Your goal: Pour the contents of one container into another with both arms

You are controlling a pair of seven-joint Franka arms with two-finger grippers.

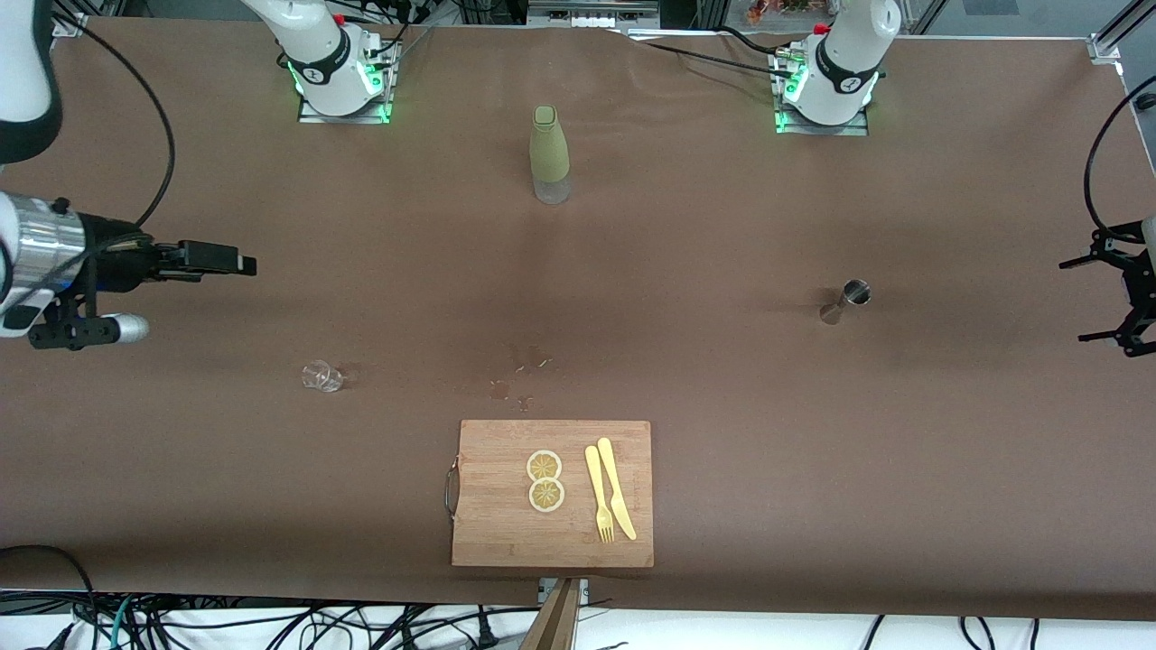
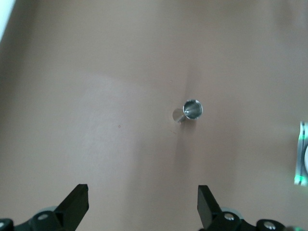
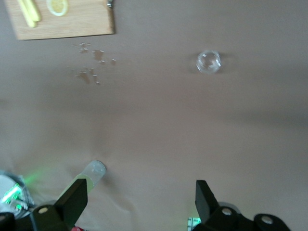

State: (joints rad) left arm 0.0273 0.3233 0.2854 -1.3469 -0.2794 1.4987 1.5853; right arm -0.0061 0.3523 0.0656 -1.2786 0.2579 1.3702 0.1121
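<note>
A green bottle (image 1: 549, 153) with a clear base stands upright between the two arm bases; the right wrist view shows this bottle (image 3: 89, 175) too. A small clear glass (image 1: 322, 376) (image 3: 208, 61) sits toward the right arm's end. Toward the left arm's end stands a metal jigger (image 1: 844, 301) (image 2: 190, 110). My right gripper (image 1: 244, 264) (image 3: 139, 198) hangs open and empty over the right arm's end of the table. At the other end my left gripper (image 1: 1088, 301) (image 2: 143, 203) is also open and empty.
A wooden cutting board (image 1: 488, 533) (image 3: 82, 24) lies near the front edge, carrying two lemon slices (image 1: 545, 480), a yellow fork (image 1: 597, 496) and a knife (image 1: 616, 487). Wet spots (image 1: 519, 375) mark the brown cloth just above it.
</note>
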